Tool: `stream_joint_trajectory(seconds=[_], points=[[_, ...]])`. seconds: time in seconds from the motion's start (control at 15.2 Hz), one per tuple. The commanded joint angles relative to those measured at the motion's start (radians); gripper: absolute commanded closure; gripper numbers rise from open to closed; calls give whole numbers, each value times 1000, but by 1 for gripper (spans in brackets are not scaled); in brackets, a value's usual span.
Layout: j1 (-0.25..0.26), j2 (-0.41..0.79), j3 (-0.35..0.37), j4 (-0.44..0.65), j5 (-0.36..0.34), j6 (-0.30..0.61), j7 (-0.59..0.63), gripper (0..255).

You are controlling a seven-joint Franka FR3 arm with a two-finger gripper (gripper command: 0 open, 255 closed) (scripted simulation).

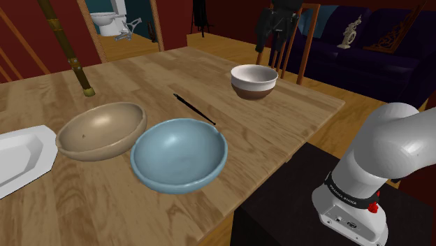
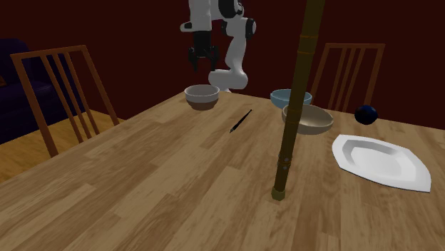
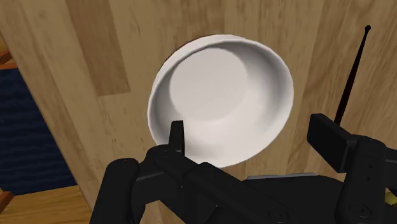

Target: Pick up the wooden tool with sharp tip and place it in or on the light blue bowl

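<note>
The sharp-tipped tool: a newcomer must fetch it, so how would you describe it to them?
On the wooden table, look between the light blue bowl and the white bowl with a brown base. There a thin dark stick lies flat on the wood. Unlike the round bowls around it, it is slender and pointed.

A white bowl with a brown base (image 1: pixel 254 80) sits on the wooden tabletop (image 1: pixel 279 133), well apart from a wide tan bowl (image 1: pixel 101 130). Just beside the tan bowl lies a white angular plate (image 1: pixel 17 157). A knobbed brown pole (image 2: pixel 296 93) stands on the tabletop near the plate. Wooden chairs (image 2: pixel 60 85) line the edges — beyond one, a dark blue sofa (image 1: pixel 370 59).
</note>
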Motion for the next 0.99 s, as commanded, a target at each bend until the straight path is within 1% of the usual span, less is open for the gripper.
stream_joint_trajectory(seconds=[0.0,0.46,0.92], points=[[0,0,0,0,0,0,0,0],[44,147,128,19,63,90,122,0],[78,335,248,91,98,174,244,0]])
